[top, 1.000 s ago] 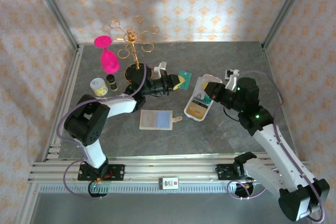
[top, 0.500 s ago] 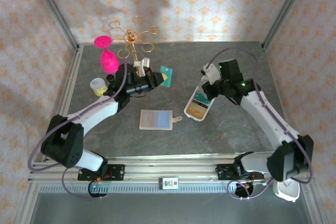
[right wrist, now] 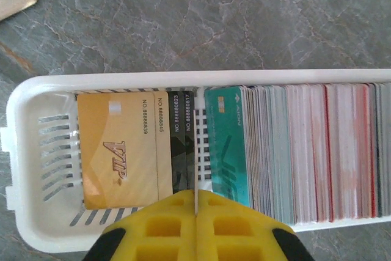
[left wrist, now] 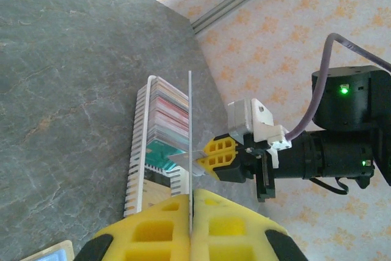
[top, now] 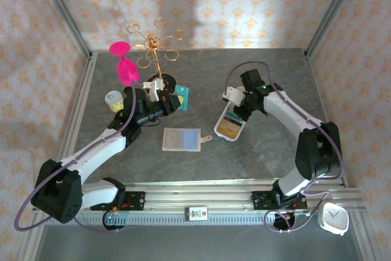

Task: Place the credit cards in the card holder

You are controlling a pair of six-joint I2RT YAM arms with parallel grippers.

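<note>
The task looks well along: the white slotted card holder [right wrist: 18, 151] is packed with credit cards [right wrist: 293, 151] on edge along most of its length, and a gold card [right wrist: 116, 151] leans in its looser end, but two cards are not yet home. The left gripper [left wrist: 191, 200], off to the holder's left, is pinched tight on a teal card [top: 182, 97], and the right gripper [right wrist: 195, 198], directly over the holder, is closed on a pale card [left wrist: 181, 161] just beside the packed stack. Both held cards show mostly as thin edge-on lines, so I cannot tell whether the pale one is seated, and the holder's packed end is cut off
</note>
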